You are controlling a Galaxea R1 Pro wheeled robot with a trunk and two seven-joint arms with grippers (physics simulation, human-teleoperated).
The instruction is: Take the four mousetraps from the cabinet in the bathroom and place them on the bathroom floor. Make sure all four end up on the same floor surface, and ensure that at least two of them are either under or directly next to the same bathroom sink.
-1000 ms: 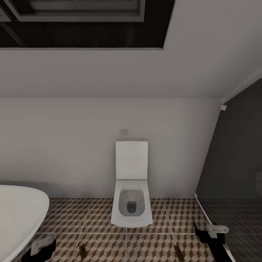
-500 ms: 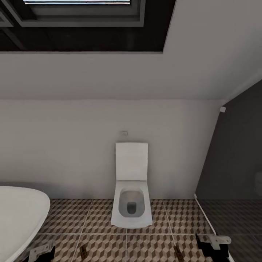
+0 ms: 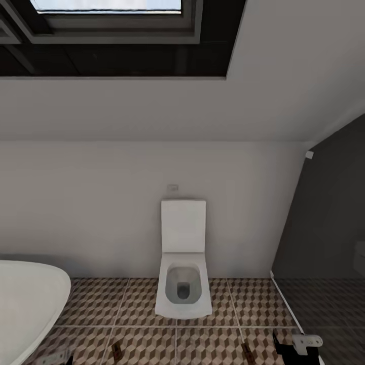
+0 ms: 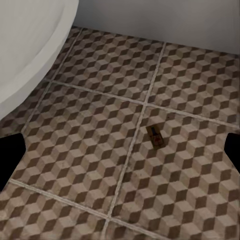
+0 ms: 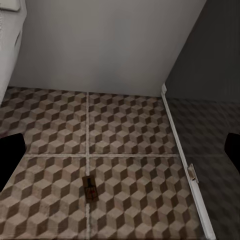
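Observation:
Two mousetraps lie flat on the bathroom floor in front of me, one at the left and one at the right. The left wrist view has the left mousetrap on a tile beside a grout line, ahead of my left gripper. That gripper is open, its fingers wide apart and empty. Ahead of my right gripper, which is also open and empty, the right mousetrap lies on a grout line. In the head view my right gripper hangs at the bottom edge. The cabinet and the bathroom sink are out of view.
A white toilet stands against the back wall between the two traps. The rounded white bathtub fills the lower left, close to my left arm. A dark glass partition with a white floor rail bounds the right side.
Both grippers have sunk toward the bottom edge of the head view, the left nearly out of it. The picture has shifted slightly, showing more of the window. The mousetraps lie still.

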